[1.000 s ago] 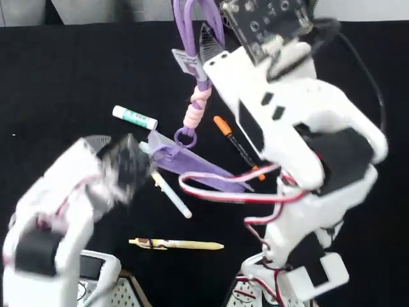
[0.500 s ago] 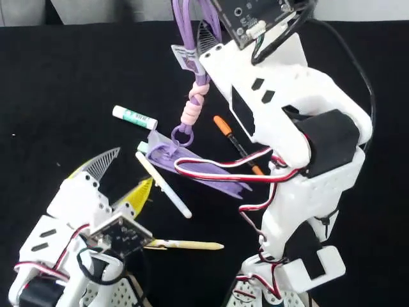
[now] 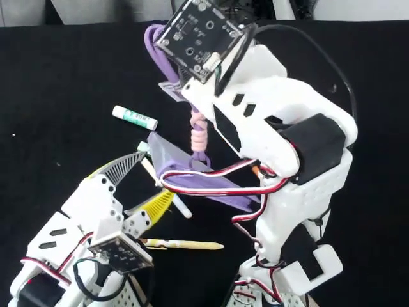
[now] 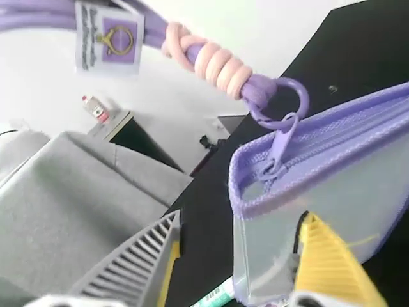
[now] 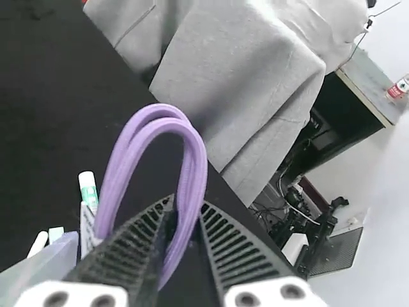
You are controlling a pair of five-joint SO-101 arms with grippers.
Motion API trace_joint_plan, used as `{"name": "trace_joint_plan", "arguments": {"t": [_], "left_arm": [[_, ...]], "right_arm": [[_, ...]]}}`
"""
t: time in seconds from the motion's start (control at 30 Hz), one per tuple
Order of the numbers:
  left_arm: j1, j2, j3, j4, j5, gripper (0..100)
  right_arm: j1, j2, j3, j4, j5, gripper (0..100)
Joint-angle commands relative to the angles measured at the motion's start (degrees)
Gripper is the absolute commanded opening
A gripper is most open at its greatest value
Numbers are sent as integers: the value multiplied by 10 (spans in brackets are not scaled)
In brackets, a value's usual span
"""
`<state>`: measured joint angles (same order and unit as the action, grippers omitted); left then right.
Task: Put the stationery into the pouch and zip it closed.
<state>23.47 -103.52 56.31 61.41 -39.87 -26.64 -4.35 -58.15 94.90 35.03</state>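
- Step in hand, as judged: the pouch is being readied. None of the stationery is inside it yet and zipping has not begun.
- The translucent lilac zip pouch [image 3: 214, 185] lies on the black tabletop [image 3: 64, 77], with its ring end tipped up by the strap.
- The right claw [image 5: 183, 208] is closed tight on the purple strap loop [image 5: 153, 147], above the pouch. A pink coiled knot [image 3: 199, 131] hangs between the loop and the pouch ring.
- The left claw [image 3: 158, 174] is spread wide and grips nothing. Its grey ribbed finger and yellow finger sit at the ring end of the pouch, just by the corner that carries the zip puller [image 4: 276, 144].
- Stationery outside the pouch:
  - a white glue stick with a green label [image 3: 134, 118], a little beyond the ring end;
  - a slim white pen [image 3: 167, 188], partly tucked under the pouch edge;
  - a cream pen [image 3: 182, 244], near the pouch on the arms' side.
- Whether the pouch mouth is open cannot be told from the pictures.
- Next move, as judged: the left claw should pinch the puller or the pouch corner, with the strap held taut against it. A misjudged closure could catch the white pen instead.
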Motion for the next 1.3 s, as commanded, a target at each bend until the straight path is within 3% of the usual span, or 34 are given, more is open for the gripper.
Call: {"name": "trace_joint_plan", "arguments": {"t": [0.0, 0.23, 0.5, 0.83, 0.93, 1.07, 1.27], "left_arm": [[36, 8, -2, -13, 7, 289], [105, 11, 3, -13, 8, 289], [105, 7, 36, -14, 48, 288], [103, 6, 63, -12, 58, 287], [83, 6, 63, -11, 58, 217], [70, 6, 63, -13, 58, 20], [75, 6, 63, -13, 59, 76]], "right_arm": [[-9, -5, -5, 6, 15, 11], [-31, -5, -5, 11, 16, 11], [-25, -5, -5, 0, 12, 11], [37, -3, -5, -18, 15, 11], [51, 0, -2, -32, 11, 11], [69, 10, -2, -44, 11, 11], [68, 22, -4, -45, 11, 11]]}}
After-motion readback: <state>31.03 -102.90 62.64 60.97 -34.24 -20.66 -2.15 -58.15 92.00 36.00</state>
